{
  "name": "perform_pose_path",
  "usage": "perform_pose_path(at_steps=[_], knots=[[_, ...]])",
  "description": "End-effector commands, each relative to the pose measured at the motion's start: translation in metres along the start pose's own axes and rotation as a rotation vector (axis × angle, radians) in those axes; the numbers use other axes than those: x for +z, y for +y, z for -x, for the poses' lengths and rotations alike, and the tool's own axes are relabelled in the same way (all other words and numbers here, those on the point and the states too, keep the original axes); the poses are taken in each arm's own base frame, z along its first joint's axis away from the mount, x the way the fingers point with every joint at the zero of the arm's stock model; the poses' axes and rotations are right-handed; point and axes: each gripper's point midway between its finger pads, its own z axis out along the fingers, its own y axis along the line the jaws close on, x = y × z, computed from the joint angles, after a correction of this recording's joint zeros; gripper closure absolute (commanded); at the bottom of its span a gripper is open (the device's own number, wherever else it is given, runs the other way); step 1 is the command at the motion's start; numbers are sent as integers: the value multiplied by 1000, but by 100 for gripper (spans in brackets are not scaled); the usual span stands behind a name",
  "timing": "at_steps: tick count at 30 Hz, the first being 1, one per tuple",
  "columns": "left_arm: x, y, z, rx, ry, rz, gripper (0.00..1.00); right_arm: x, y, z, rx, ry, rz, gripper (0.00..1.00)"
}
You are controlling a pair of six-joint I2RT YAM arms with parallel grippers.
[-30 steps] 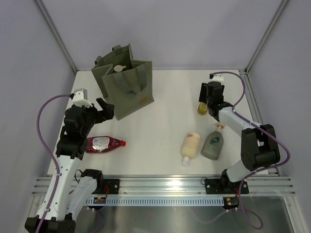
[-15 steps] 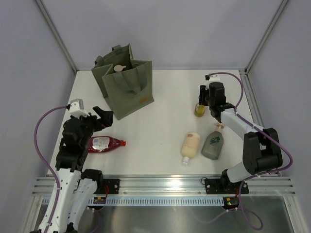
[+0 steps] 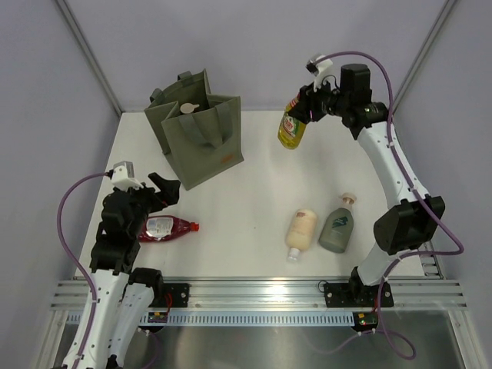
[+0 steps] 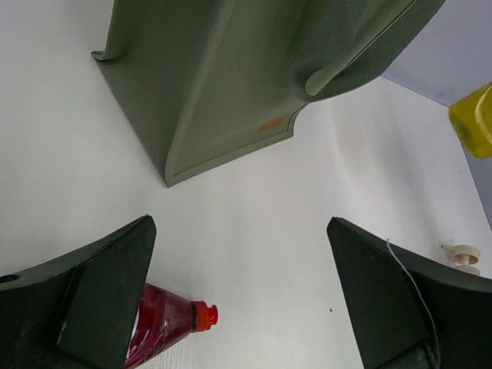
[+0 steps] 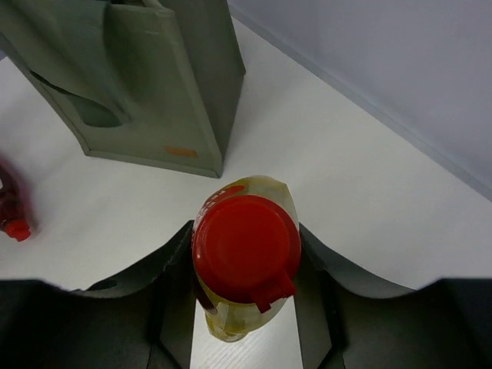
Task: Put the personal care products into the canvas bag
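Currently: yellow red-capped bottle (image 3: 290,129), airborne, long axis near upright, cap uppermost, clamped at the neck by the right gripper (image 3: 306,104). Canvas bag (image 3: 201,142), mouth open, well apart to its left. Left gripper (image 3: 163,190), fingers spread, hovers beside a dark red bottle (image 3: 165,228).

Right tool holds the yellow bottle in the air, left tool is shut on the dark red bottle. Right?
No. The left tool is open, spread above the dark red bottle; the left wrist view shows it. The right tool does hold the yellow bottle aloft.
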Motion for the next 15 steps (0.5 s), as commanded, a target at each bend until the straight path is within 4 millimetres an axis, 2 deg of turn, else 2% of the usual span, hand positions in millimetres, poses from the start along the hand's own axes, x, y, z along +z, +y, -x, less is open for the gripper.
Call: perform_pose_path(at_steps=[1, 2, 3, 4, 5, 6, 7, 8, 9, 10, 11, 13, 14, 15], knots=[[-1, -2, 7, -13, -33, -7, 1, -13, 61, 83, -130, -154, 190, 100], [-2, -3, 8, -15, -35, -10, 1, -27, 73, 122, -188, -233, 188, 100], [-2, -3, 8, -19, -35, -10, 1, -18, 81, 130, -191, -241, 209, 100], [-3, -3, 8, -21, -33, -9, 1, -18, 101, 145, -198, -268, 244, 100], [-4, -3, 8, -27, -37, -8, 1, -39, 114, 184, -243, -368, 248, 100], [-4, -3, 8, -30, -37, -8, 1, -25, 117, 188, -207, -371, 268, 100], [-5, -3, 8, -31, -42, -7, 1, -42, 136, 219, -244, -464, 288, 100], [-5, -3, 9, -36, -46, -8, 1, -27, 137, 221, -231, -474, 296, 100], [-6, -3, 9, -37, -46, -8, 1, -31, 144, 238, -233, -541, 306, 100], [-6, -3, 9, -37, -47, -10, 1, -28, 158, 246, -242, -577, 328, 100], [-7, -3, 9, -37, -48, -9, 1, -16, 160, 248, -240, -595, 318, 100], [-9, -5, 11, -37, -49, -10, 1, -10, 175, 262, -269, -671, 331, 100], [-9, -5, 11, -39, -44, -9, 1, 11, 186, 258, -262, -670, 343, 100], [-10, -5, 11, -39, -45, -7, 1, 14, 192, 267, -279, -726, 343, 100]])
